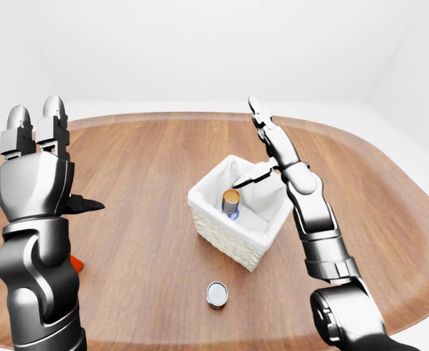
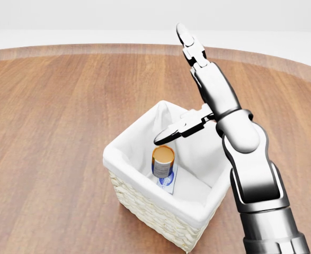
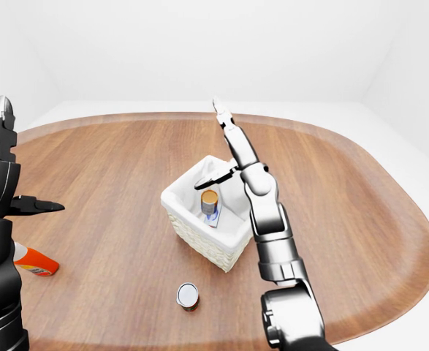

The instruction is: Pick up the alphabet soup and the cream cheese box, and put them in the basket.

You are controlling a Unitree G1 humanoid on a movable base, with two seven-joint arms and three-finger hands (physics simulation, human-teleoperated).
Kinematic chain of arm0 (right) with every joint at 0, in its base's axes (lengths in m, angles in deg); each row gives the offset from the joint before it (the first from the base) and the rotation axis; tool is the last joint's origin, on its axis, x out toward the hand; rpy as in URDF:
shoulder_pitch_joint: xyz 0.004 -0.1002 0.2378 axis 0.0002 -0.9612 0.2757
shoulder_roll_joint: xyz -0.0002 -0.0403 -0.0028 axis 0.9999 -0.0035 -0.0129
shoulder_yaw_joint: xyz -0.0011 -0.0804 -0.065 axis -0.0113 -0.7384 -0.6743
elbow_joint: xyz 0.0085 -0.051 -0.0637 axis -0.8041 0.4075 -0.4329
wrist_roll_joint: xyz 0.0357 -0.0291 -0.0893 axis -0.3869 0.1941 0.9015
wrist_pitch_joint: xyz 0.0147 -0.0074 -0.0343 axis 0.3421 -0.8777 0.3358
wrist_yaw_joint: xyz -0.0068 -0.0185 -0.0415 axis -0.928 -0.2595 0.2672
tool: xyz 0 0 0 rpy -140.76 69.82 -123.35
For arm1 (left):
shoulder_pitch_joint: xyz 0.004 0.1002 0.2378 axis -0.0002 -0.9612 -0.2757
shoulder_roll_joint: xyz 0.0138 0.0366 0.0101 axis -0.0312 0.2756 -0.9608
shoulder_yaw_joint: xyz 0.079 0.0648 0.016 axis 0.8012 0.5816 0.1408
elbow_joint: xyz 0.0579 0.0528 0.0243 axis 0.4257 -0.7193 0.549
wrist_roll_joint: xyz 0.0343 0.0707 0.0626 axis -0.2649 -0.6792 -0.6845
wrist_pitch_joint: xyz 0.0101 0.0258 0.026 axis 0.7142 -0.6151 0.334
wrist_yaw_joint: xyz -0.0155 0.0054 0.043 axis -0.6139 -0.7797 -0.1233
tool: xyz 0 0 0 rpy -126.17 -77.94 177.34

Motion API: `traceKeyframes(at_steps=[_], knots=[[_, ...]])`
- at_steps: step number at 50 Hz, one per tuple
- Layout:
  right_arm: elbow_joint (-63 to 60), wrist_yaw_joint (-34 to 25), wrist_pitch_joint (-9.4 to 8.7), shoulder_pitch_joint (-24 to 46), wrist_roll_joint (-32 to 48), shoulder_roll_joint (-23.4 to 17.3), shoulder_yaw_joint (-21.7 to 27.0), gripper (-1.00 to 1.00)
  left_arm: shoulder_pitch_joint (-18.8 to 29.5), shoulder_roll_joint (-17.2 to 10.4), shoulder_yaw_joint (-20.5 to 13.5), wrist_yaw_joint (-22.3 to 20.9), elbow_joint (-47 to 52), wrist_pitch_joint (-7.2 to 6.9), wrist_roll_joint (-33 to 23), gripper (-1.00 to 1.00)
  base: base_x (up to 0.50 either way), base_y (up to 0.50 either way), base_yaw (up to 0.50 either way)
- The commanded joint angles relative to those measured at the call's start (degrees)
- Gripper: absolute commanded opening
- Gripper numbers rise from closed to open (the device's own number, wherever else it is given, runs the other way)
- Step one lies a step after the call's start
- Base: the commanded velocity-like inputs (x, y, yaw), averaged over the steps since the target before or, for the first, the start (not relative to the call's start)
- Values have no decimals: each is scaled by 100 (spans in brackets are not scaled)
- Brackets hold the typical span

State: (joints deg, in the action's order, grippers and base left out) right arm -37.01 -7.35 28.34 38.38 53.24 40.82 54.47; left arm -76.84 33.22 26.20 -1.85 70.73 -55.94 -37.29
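1. The soup can (image 2: pixel 163 161) stands upright inside the basket (image 2: pixel 124 157), its long axis vertical and its orange lid facing up, resting on or against the cream cheese box (image 2: pixel 168 180), of which only a blue-labelled corner shows beneath it
2. The right hand (image 2: pixel 197 87) hangs over the basket's upper-right side in the head view with its fingers spread apart and straight, pointing up and away; the thumb (image 2: pixel 179 128) juts out to the left just above the can without touching it, and nothing is clamped in the hand
3. So the can lies directly below and slightly left of the right hand, apart from it; both task things appear to be in the basket, and the task looks as good as finished
4. The left hand (image 1: pixel 39 168) is raised well off to the left in the left-eye view, far from the basket, its fingers extended and holding nothing
5. The right hand is by far the nearer one; what remains, as I judge it, is for that arm to lift straight up clear of the cloth lining without catching the rim
6. A second can (image 1: pixel 216 294) stands on the table (image 1: pixel 141 219) below the basket in the left-eye view, and an orange bottle (image 3: pixel 33 259) lies at the left in the right-eye view; neither belongs to the task
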Motion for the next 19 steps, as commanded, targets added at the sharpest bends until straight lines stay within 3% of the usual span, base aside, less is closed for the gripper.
traceKeyframes(at_steps=[1,7,19], knots=[[-903,-160,0,47,-22,-129,93,100,-10,8,8,8,-9,0,-12,100,0,0,0],[-1594,-206,0,55,-347,-89,164,100,-1,9,15,23,-33,0,-12,100,0,0,0],[-2417,418,0,-9,-610,27,182,100,-7,8,-3,17,10,0,20,100,0,0,0]])
